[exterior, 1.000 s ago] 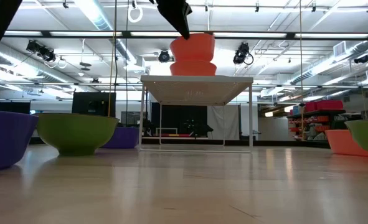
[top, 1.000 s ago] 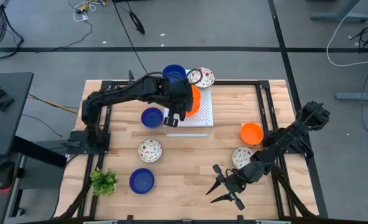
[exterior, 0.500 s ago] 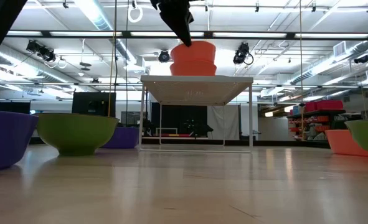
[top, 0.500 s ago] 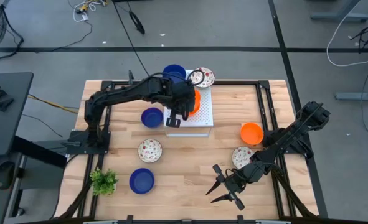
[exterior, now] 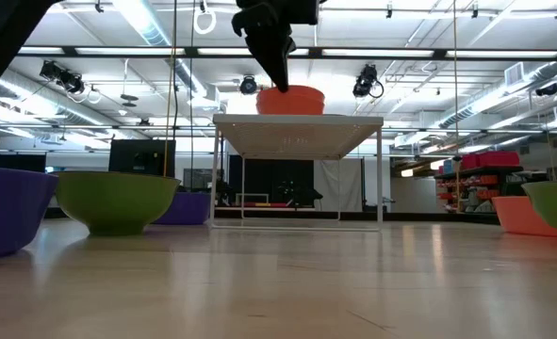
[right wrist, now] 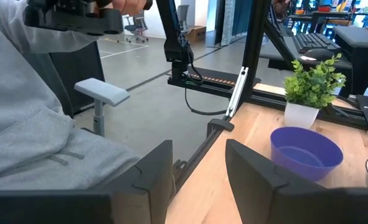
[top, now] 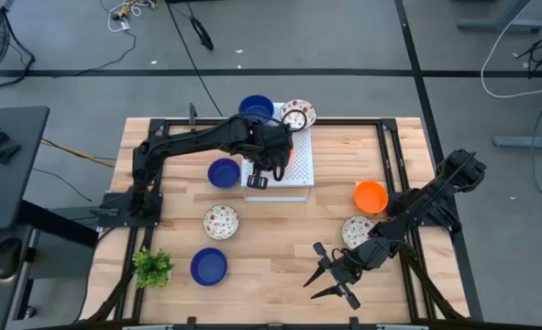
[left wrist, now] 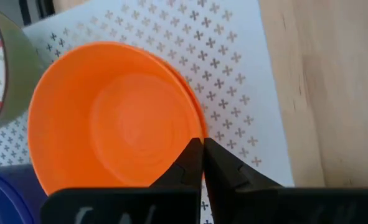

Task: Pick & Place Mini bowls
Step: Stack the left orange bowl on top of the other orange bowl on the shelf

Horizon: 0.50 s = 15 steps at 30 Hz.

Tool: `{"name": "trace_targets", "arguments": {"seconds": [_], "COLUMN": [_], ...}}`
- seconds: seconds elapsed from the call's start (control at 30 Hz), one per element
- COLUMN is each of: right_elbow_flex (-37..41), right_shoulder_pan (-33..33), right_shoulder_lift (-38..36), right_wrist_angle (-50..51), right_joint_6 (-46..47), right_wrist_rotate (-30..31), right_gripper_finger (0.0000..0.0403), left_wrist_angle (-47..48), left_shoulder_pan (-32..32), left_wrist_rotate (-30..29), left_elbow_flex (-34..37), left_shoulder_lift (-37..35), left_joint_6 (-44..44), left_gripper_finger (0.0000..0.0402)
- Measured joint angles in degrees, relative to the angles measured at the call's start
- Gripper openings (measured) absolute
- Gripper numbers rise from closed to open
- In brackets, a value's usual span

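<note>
A wooden bench [top: 271, 266] holds a white perforated board [top: 298, 170] at its far middle. The left arm's jaws [left wrist: 202, 163] are pinched shut on the rim of an orange mini bowl [left wrist: 118, 134], which sits on the board directly under them. Just beside those jaws, a white speckled bowl [top: 298, 115] and a blue bowl [top: 255, 107] lie at the board's far edge, and another blue bowl [top: 223, 172] rests near its side. The right arm's jaws [top: 330, 282] hang spread apart and empty over the near bench edge. Near them sit a speckled bowl [top: 356, 231] and an orange bowl [top: 370, 195].
</note>
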<state>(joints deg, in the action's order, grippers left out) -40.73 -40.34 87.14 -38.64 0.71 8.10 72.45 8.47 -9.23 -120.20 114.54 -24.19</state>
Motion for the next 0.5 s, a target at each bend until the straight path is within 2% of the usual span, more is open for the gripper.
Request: {"name": "trace_targets", "arguments": {"seconds": [0.33,0.5], "right_elbow_flex": [0.00,0.00], "right_shoulder_pan": [0.00,0.00], "right_shoulder_lift": [0.00,0.01], "right_wrist_angle": [-0.10,-0.10], "right_joint_6": [0.14,0.13], "right_wrist_rotate": [0.00,0.00], "right_gripper_finger": [0.0150,0.0150], "left_wrist_angle": [0.35,0.34], "left_shoulder_pan": [0.00,-0.02], "left_wrist_rotate": [-0.15,-0.14], "left_elbow_flex": [0.00,0.00], "left_shoulder_lift": [0.05,0.04], "left_joint_6": [1.48,2.05], "left_gripper_finger": [0.0014,0.0066]}}
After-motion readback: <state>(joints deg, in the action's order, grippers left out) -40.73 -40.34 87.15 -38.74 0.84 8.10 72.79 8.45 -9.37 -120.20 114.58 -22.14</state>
